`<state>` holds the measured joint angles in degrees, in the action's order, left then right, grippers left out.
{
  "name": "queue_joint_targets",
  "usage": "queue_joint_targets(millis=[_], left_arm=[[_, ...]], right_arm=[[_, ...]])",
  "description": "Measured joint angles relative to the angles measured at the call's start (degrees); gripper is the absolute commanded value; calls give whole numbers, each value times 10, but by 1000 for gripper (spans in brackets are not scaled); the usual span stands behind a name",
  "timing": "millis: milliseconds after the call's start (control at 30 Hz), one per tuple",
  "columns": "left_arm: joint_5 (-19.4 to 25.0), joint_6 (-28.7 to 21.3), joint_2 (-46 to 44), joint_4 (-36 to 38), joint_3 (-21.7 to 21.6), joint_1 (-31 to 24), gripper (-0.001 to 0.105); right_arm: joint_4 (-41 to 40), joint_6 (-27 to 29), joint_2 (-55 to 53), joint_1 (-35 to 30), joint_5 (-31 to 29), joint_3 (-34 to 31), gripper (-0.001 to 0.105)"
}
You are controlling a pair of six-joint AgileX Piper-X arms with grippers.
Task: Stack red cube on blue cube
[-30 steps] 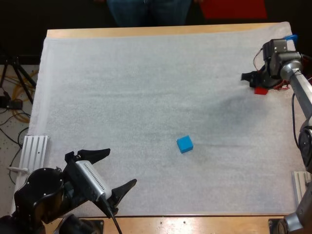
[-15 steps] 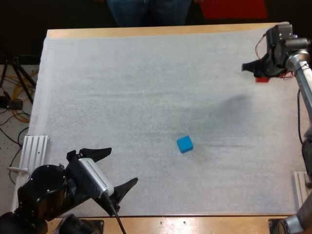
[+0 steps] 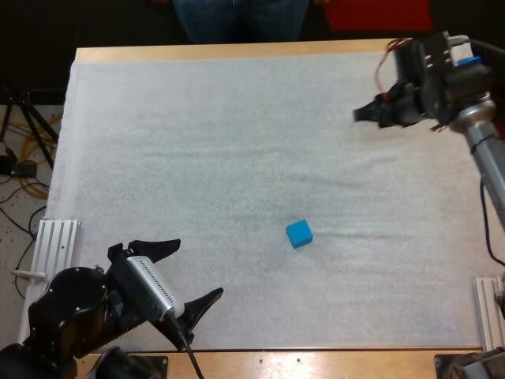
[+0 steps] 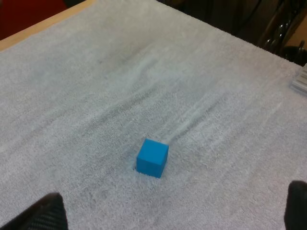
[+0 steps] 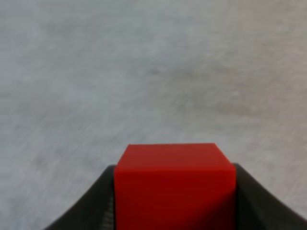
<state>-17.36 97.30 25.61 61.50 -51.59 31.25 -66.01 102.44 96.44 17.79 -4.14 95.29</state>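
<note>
One red cube [image 5: 175, 187] carried left, one blue cube [image 3: 299, 233]

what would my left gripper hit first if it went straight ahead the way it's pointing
Probably the mat beyond the blue cube; the cube sits ahead of the open left gripper, roughly in line between its fingers, with bare mat between.

White mat [image 3: 237, 158] covers most of the wooden table [image 3: 237, 51], bare wood along top and bottom edges. A person's legs [image 3: 237, 16] at top centre. Ribbed metal plate [image 3: 59, 241] lower left, another [image 3: 489, 312] lower right. Tripod legs [image 3: 28, 118] and cables [image 3: 31, 189] on the floor, left edge.
</note>
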Motion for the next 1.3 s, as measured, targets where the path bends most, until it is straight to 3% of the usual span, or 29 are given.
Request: queue_joint_targets(millis=[400, 867, 1300], left_arm=[[0, 0, 0, 0, 0, 0, 87], [0, 0, 0, 0, 0, 0, 87], [0, 0, 0, 0, 0, 0, 87]], right_arm=[[12, -48, -53, 126, 0, -111, 8], [118, -97, -56, 225, 3, -254, 8], [170, -114, -8, 269, 18, -280, 8]])
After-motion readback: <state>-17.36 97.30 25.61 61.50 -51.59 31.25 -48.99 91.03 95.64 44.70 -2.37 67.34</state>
